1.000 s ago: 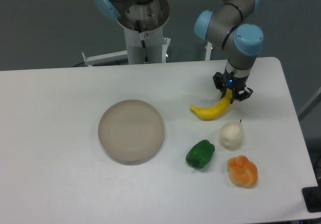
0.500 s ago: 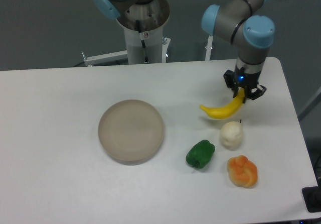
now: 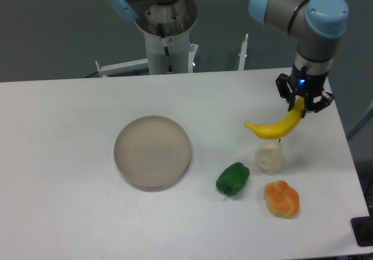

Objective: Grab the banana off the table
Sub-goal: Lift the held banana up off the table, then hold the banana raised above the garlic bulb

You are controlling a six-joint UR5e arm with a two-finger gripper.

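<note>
no readable text, labels or numbers

floor: dark grey-teal, smooth | white metal frame behind table | light: even, soft

Banana: small, bright yellow, curved, tapered ends. Held by its right end in the hand, left tip hanging lower and pointing left, concave side up. Appears lifted off the bench, over its right side, nearer the far edge. Bench: flat matte white, rounded corners.
</note>
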